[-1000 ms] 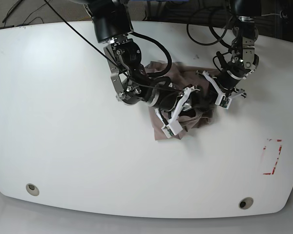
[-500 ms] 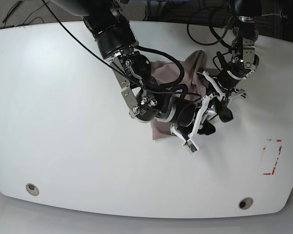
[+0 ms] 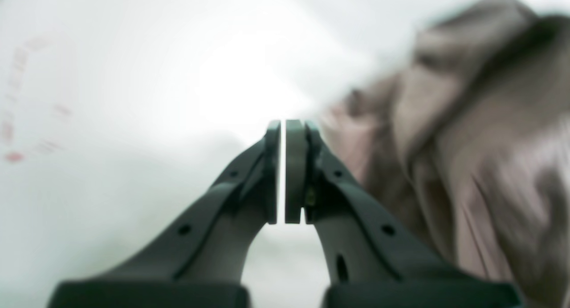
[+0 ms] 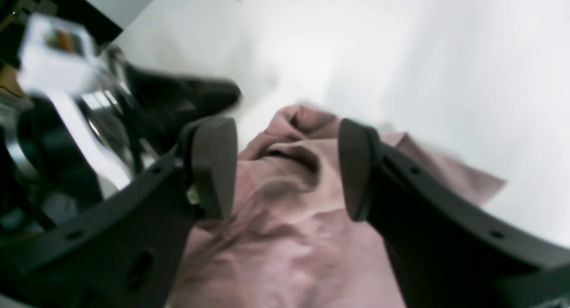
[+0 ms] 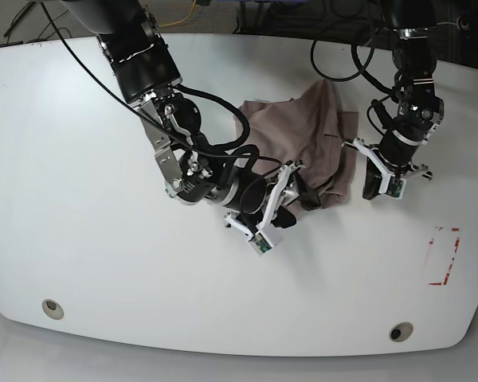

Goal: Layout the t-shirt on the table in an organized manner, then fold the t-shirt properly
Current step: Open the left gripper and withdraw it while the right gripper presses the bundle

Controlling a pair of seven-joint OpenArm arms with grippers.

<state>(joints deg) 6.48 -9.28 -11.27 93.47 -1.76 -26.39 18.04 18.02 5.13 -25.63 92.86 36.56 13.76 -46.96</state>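
Base view: white table point(image 5: 80, 239) with two round grommet holes point(image 5: 52, 307) near its front edge and a red tape rectangle point(image 5: 444, 256) at one end. Mauve-brown t-shirt point(image 5: 303, 135) lies bunched and wrinkled at mid-table, between the two arms. Right gripper point(image 5: 291, 191) sits at the shirt's near edge; left gripper point(image 5: 373, 185) sits just beside the shirt's other edge, over bare table.

Left wrist view: left gripper point(image 3: 283, 170), jaws pressed together with only a hairline gap, nothing between them. Blurred t-shirt point(image 3: 467, 143) lies to one side of the fingers; whether cloth touches the outer finger cannot be told. Faint red marks point(image 3: 13, 156) show on the table point(image 3: 133, 76).

Right wrist view: right gripper point(image 4: 287, 165), jaws parted, held well above the t-shirt point(image 4: 289, 219); pads point(image 4: 213, 165) stand clear of the cloth, no grip seen. White table point(image 4: 401, 54) beyond.
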